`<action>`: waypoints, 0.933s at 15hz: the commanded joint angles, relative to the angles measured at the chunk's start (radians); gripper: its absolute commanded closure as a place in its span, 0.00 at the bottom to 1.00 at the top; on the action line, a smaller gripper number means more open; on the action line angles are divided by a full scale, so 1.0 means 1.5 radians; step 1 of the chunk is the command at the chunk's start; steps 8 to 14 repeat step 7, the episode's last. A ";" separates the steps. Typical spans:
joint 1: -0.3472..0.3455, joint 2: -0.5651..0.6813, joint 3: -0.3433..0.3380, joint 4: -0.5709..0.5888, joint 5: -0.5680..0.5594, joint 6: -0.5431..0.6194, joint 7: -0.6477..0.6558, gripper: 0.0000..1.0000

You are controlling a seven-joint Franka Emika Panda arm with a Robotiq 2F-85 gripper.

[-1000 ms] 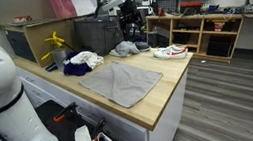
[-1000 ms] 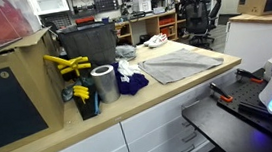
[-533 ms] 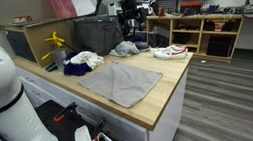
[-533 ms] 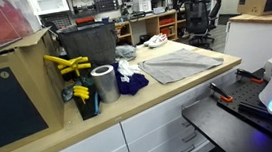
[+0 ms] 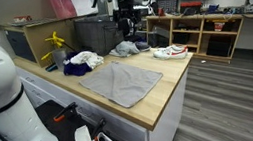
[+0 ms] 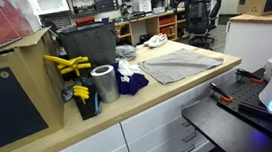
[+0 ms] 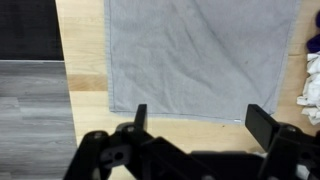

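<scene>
Wrist view: grey cloth (image 7: 200,55) well beneath gripper (image 7: 200,112)

The grey cloth (image 7: 200,55) runs off the top edge of the wrist view, and the white and purple clothes (image 7: 312,80) at its right edge show only as slivers. The gripper (image 7: 200,118) body is cut by the bottom edge. In an exterior view the gripper (image 5: 127,18) is too small and dark to tell how its fingers stand.
</scene>
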 commanded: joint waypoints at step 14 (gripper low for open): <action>-0.001 0.015 0.001 0.017 0.013 -0.018 0.000 0.00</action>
